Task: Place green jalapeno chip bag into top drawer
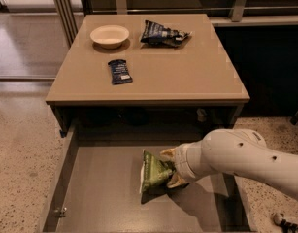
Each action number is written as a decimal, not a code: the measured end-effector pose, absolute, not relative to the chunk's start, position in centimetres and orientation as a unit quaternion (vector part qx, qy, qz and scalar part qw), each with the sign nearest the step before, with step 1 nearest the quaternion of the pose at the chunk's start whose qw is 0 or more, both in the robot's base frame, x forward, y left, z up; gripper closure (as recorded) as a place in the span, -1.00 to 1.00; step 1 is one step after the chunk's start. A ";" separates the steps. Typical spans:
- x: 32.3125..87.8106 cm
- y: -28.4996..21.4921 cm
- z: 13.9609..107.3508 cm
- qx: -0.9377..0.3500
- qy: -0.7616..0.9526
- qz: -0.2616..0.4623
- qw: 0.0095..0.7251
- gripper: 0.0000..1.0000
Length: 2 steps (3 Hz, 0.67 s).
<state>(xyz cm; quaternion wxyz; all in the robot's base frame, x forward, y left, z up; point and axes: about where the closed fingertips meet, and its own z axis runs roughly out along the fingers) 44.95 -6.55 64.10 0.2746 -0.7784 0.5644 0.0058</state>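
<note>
The green jalapeno chip bag (153,172) is a crinkly light-green bag with a white left edge. It is inside the open top drawer (97,193), near the middle of its flat grey-brown bottom. My gripper (169,169) reaches in from the right on a thick white arm (240,159). Its two pale fingers (168,154) are opening at the bag's right end, one above and one below. The bag looks to be at or just above the drawer floor; I cannot tell which.
On the tan table (197,76) above the drawer stand a cream bowl (109,35), a dark navy chip bag (163,34) and a small dark blue bar packet (120,71). The drawer has thin side walls (61,178). Speckled floor lies on both sides.
</note>
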 end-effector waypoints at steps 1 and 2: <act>44.9 -6.5 64.1 -0.778 0.564 0.006 0.275 -1.00; 44.9 -6.6 64.1 -0.778 0.564 0.006 0.275 -1.00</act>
